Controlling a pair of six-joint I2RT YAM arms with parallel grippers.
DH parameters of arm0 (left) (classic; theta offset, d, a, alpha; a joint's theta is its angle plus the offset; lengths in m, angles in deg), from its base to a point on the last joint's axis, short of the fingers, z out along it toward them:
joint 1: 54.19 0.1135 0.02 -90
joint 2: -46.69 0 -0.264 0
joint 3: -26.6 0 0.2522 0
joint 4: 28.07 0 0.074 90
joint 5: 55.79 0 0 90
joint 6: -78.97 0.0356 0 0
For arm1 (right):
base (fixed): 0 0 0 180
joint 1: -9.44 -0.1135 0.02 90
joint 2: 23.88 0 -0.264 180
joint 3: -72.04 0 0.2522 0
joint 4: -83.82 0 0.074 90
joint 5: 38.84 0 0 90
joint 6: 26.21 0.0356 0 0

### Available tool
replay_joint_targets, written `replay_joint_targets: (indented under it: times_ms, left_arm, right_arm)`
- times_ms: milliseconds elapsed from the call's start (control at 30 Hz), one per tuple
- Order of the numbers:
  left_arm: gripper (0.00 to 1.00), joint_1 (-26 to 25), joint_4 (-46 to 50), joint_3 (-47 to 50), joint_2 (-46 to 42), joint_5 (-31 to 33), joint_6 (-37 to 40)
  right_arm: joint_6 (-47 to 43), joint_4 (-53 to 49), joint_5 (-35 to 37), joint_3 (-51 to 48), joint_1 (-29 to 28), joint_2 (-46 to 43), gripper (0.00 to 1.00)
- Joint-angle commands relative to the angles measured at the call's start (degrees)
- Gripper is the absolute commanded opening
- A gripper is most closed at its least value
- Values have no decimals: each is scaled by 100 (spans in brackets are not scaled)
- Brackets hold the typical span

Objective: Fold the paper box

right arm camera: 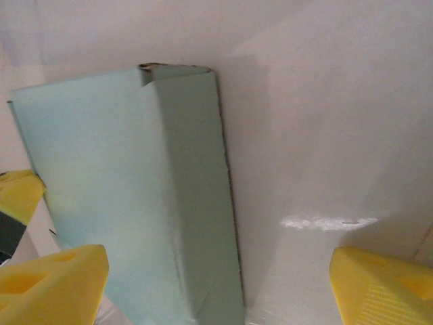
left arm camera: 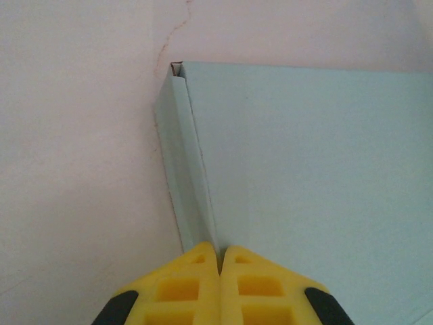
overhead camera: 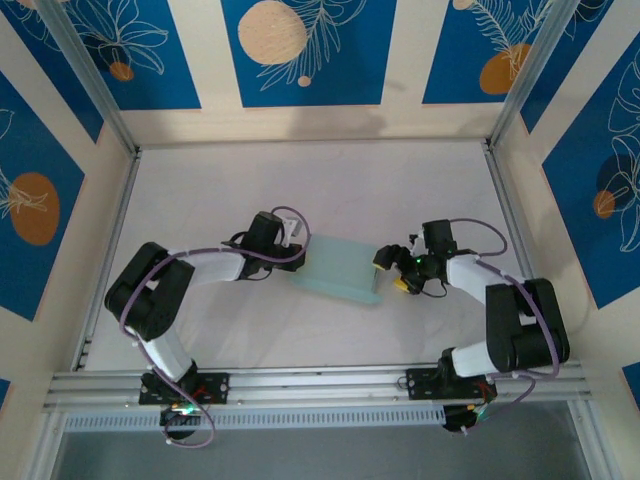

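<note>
Soft, even light falls from overhead. The top view is bright and slightly hazy, its frame posts (overhead camera: 88, 75) splaying outward at the edges. Between the right fingers (right arm camera: 57, 288), nearer the right-hand one, a glare streak (right arm camera: 328, 222) shines on the table (right arm camera: 325, 135), and a soft shadow hugs the paper box (right arm camera: 101, 189). Both fingers are blurred. Beyond the left fingers (left arm camera: 183, 291), the table looks pinkish and low in contrast.

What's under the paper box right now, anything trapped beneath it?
The paper box rests on the white table; nothing sticks out along its visible edges. Its green top face covers the underside, so anything flat beneath cannot be seen.
</note>
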Motion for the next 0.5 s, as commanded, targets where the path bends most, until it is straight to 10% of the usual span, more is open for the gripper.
replay_joint_targets:
  times_ms: [0,467]
  left_arm:
    - [0,135,1250,344,356,185,204]
    - [0,493,1104,548,432,7,-12]
  right_arm:
    - [-11,266,-560,52,-6,257,86]
    - [-140,478,-1012,144,-389,425,90]
